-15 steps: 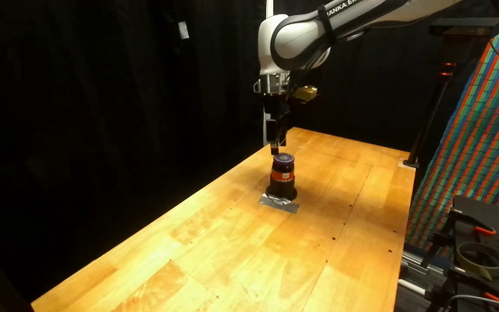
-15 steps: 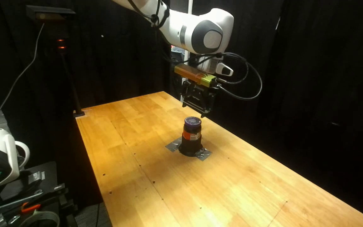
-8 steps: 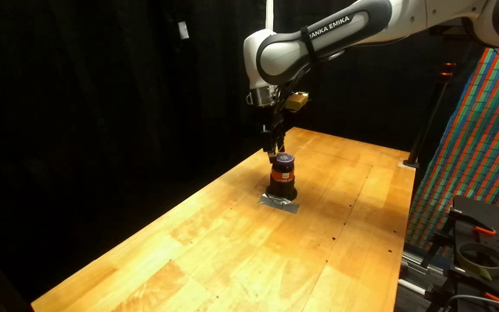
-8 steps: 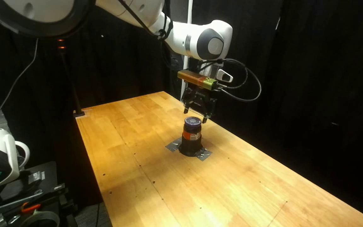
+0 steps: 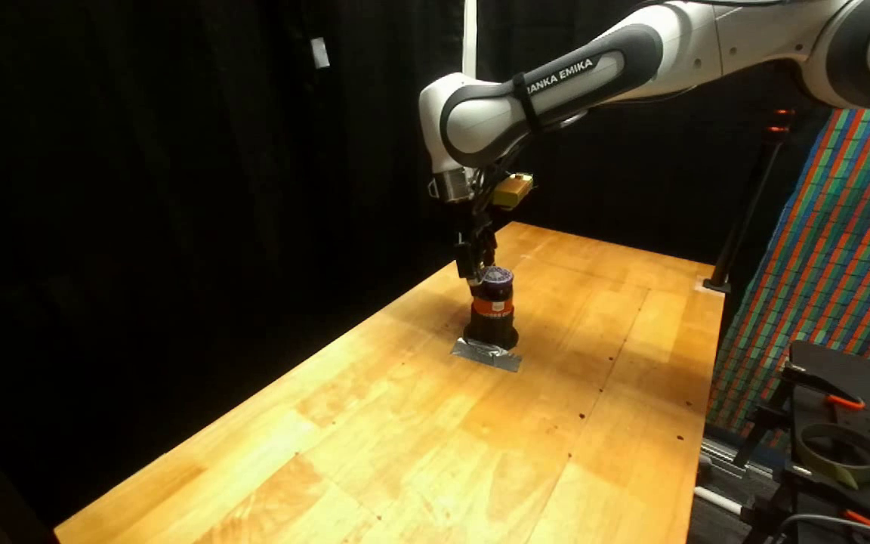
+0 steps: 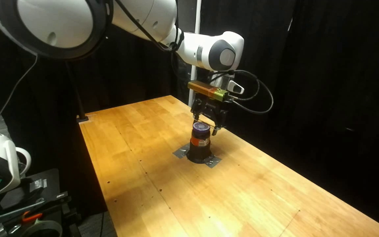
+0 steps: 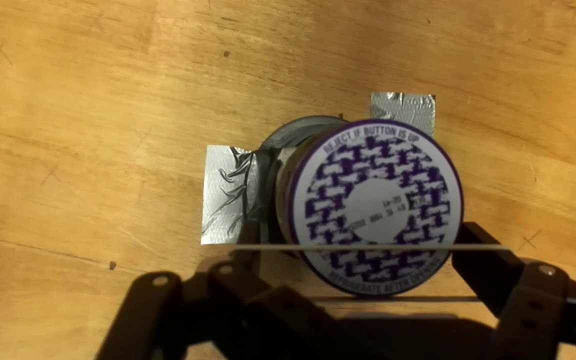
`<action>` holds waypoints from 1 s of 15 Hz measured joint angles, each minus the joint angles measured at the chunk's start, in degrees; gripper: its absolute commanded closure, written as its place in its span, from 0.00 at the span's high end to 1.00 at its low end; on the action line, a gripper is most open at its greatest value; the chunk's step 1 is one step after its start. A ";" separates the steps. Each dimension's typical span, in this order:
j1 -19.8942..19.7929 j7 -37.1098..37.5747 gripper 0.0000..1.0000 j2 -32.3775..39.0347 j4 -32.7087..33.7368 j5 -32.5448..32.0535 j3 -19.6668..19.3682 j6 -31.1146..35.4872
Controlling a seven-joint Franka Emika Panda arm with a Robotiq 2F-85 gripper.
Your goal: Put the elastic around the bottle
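Note:
The bottle point(image 5: 493, 308) stands upright on the wooden table, with a purple-and-white lid, an orange label and a dark lower part. It shows in both exterior views point(image 6: 200, 141), and its lid point(image 7: 375, 210) fills the middle of the wrist view. My gripper point(image 6: 205, 126) is open, its fingers apart at lid height. The elastic point(image 7: 358, 247) is stretched between the two fingers and crosses over the lid's near part in the wrist view. A darker line runs past the lid's lower edge there; I cannot tell if it is the elastic's other strand.
Silver tape point(image 7: 228, 195) holds the bottle's dark base to the wooden table point(image 5: 405, 438). A black post point(image 5: 729, 249) stands at the table's far corner. A side cart point(image 5: 858, 378) with a tape roll point(image 5: 839, 453) stands beside the table. Black curtains hang behind.
My gripper has moved down from above the bottle to lid height, with the elastic still stretched between the fingers. The wrist has tilted a little. The bottle has not moved.

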 measured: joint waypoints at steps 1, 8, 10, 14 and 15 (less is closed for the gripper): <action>0.00 0.00 1.00 0.33 0.18 0.00 0.00 0.04; 0.27 0.00 1.00 1.01 0.37 -0.91 0.00 -0.93; 0.55 0.00 1.00 0.74 -0.16 -1.56 0.00 -1.13; 0.79 0.00 1.00 -1.67 -4.05 -2.58 -0.01 -0.76; 0.79 0.00 1.00 -2.71 -5.88 -2.71 -0.07 -0.08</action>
